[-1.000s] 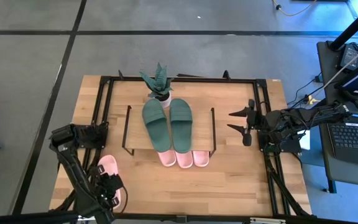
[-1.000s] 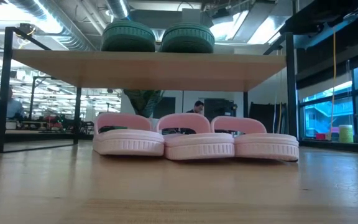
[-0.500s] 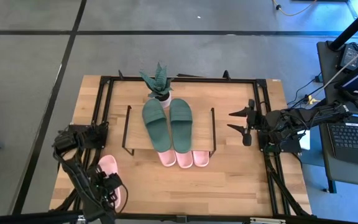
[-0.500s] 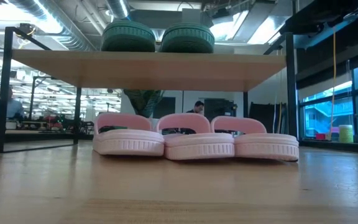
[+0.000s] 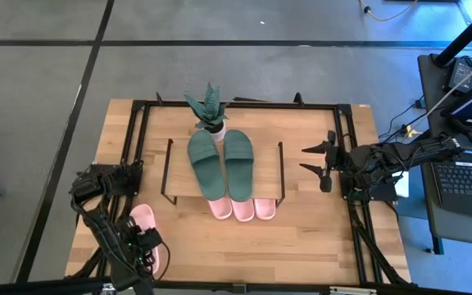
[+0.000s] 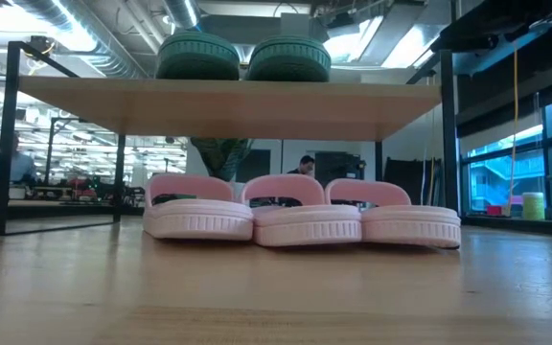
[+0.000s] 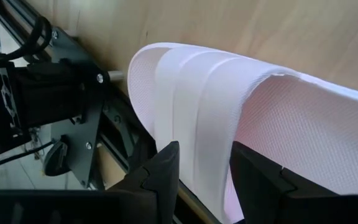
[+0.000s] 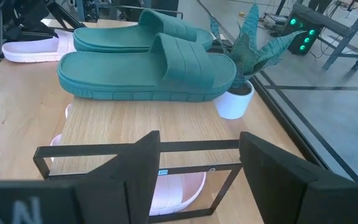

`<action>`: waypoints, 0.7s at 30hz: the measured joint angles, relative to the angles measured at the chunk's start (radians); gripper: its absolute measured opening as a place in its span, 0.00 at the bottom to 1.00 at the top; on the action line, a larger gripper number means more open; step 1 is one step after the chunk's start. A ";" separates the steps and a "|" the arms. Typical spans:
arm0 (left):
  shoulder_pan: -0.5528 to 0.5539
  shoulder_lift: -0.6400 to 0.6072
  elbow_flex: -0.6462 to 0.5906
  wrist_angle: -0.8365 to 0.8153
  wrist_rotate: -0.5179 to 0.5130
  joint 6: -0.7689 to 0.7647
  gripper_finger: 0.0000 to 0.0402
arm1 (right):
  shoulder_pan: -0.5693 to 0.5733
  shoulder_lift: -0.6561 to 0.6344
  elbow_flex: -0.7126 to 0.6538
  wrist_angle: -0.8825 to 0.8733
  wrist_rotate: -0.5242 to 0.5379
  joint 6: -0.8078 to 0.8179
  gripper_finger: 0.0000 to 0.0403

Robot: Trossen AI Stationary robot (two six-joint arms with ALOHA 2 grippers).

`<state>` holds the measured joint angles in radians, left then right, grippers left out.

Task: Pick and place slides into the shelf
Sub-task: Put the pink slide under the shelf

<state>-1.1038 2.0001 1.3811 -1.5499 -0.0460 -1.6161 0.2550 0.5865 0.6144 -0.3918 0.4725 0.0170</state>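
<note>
A light pink slide [image 5: 142,220] lies near the table's left near corner, and my left gripper [image 5: 143,247] is over its near half, part open around its strap. The shelf [image 5: 179,184] stands mid-table. The dark green pair [image 5: 222,162] lies on its top board, and three pink slides [image 6: 300,220] sit side by side under it, their ends sticking out at the near edge. My right gripper [image 5: 311,160] waits open at the shelf's right side, higher than the top board [image 8: 142,118]. My left gripper comes at the pink slide from above. Its two fingers [image 7: 163,168] stand on either side of the ribbed strap [image 7: 204,124], near one side of the slide, and the strap fills the gap between them. The slide's far end [image 5: 141,213] rests on the table.
A potted plant [image 5: 208,113] stands at the shelf's far edge behind the green slides. A black metal frame [image 5: 142,111] runs around the table's edges, close to the left gripper [image 7: 73,106]. Bare wood lies in front of the shelf [image 5: 252,246].
My left arm has shifted a little toward the table's left near corner, and its gripper has settled over the pink slide. The slide stays where it was on the table.
</note>
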 joint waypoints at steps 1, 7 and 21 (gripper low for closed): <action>0.000 0.000 0.000 0.000 0.000 0.000 0.33 | 0.000 0.000 0.000 0.000 0.000 0.000 0.55; 0.000 0.000 0.000 -0.004 -0.027 0.026 0.33 | 0.000 0.000 0.000 0.000 0.000 0.000 0.55; 0.000 -0.002 -0.042 0.001 -0.044 0.056 0.30 | 0.000 0.000 0.000 -0.001 0.000 0.000 0.55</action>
<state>-1.1038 1.9984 1.3391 -1.5486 -0.0902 -1.5604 0.2550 0.5865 0.6144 -0.3927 0.4725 0.0166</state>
